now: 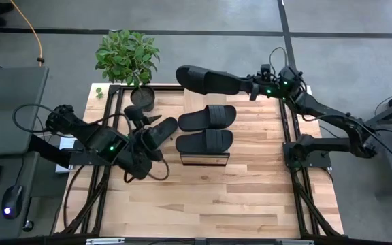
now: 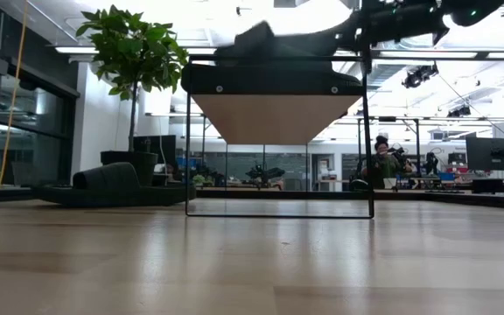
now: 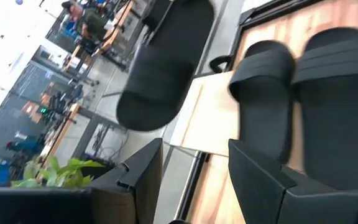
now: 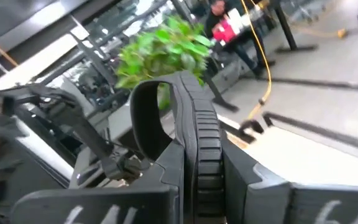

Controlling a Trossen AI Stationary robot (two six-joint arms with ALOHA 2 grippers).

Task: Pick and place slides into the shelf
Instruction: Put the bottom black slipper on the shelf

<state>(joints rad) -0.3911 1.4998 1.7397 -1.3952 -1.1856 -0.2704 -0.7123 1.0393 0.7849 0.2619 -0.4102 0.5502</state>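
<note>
Slide (image 1: 209, 80) clamped in right claw (image 1: 256, 87), long axis across table, toe toward plant (image 1: 128, 58); left claw (image 1: 156, 134) grip indeterminate.

Two slides (image 1: 207, 129) sit on shelf (image 1: 204, 159).

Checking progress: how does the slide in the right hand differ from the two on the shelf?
The right hand's slide hangs in the air above the shelf's back end; the shelf pair rests flat on its top. The held slide stands alone; the pair lies side by side. All are black.
</note>
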